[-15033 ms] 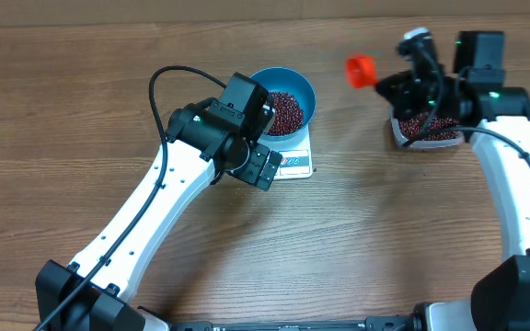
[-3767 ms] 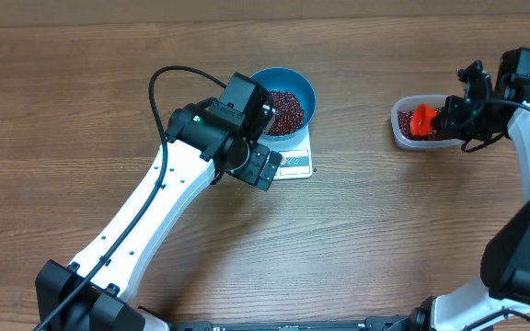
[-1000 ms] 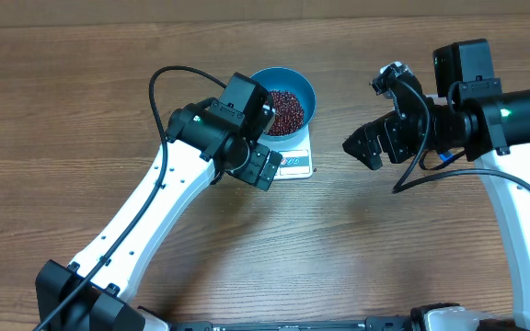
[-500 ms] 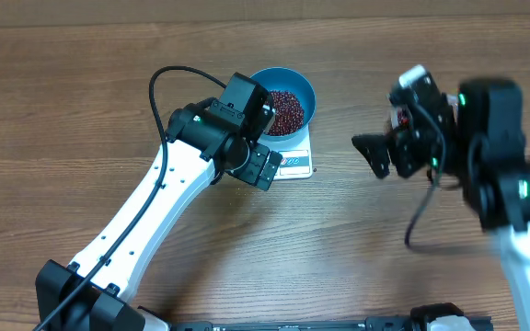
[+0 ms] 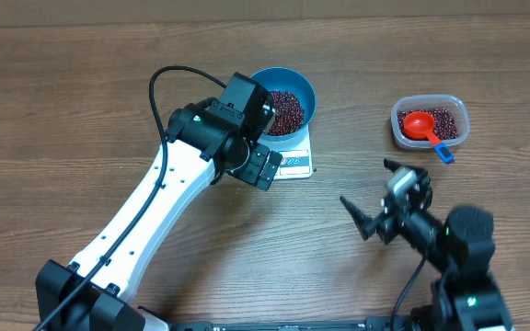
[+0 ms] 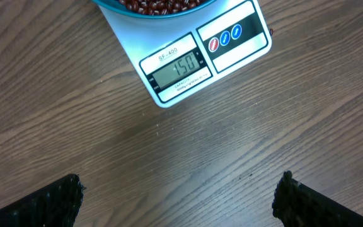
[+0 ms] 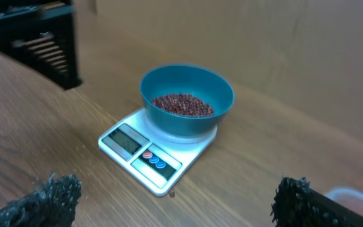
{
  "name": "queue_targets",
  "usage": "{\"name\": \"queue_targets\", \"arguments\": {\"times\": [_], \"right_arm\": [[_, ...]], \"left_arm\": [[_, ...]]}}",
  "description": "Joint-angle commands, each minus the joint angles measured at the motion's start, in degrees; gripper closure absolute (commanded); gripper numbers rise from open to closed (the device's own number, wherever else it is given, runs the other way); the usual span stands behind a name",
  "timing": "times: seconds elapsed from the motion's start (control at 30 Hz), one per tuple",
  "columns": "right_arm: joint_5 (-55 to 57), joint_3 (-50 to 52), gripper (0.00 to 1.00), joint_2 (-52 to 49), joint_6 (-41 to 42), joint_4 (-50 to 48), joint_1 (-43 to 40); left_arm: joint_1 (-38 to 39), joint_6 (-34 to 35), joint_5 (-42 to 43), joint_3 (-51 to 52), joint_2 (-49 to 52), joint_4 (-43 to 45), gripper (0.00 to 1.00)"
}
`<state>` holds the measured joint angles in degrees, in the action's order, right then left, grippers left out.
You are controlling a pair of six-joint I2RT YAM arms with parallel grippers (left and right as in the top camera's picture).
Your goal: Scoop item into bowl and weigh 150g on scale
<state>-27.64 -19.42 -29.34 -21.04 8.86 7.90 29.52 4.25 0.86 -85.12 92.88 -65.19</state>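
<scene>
Bowl [image 5: 290, 85] sits on scale [image 5: 294, 164], over its 12 o'clock half; the display end sticks out at 6. Beans [image 5: 286, 110] in bowl. Tub [image 5: 463, 119] well apart at 3 o'clock from bowl, more beans in it. Scoop [image 5: 418, 124] lies on those, handle over the rim toward 4. Left gripper [image 5: 263, 171] over the scale's 7 o'clock corner. Right gripper [image 5: 378, 198] at 7 o'clock from tub.

1. From overhead, looks straight down on the whole table [image 5: 63, 110] from far up
2. From the left wrist, looks steeply down, close above the scale [image 6: 194, 60]
3. From the right wrist, looks low and slantwise across the table, farther off, toward the bowl [image 7: 169, 120]
4. Shares scale and bowl across all three
</scene>
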Motion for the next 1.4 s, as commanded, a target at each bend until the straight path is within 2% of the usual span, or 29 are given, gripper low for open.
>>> {"name": "queue_targets", "arguments": {"times": [0.0,0.17,0.3,0.37,1.37], "right_arm": [[-1.9,7.2,0.00,7.0,0.0,-4.5,0.0],[-1.8,17.4,0.00,17.5,0.0,-11.9,0.0],[0.0,18.9,0.00,26.1,0.2,-5.6,0.1],[1.2,18.9,0.00,28.8,0.1,-5.8,0.1],[2.1,19.0,0.00,29.2,0.2,-5.9,0.0]], "left_arm": [[0.1,-0.9,-0.2,-0.5,-0.6,-0.2,0.00],[0.1,-0.9,-0.2,-0.5,-0.6,-0.2,0.00],[0.1,-0.9,-0.2,-0.5,-0.6,-0.2,0.00],[0.1,-0.9,-0.2,-0.5,-0.6,-0.2,0.00],[0.1,-0.9,-0.2,-0.5,-0.6,-0.2,0.00]]}}
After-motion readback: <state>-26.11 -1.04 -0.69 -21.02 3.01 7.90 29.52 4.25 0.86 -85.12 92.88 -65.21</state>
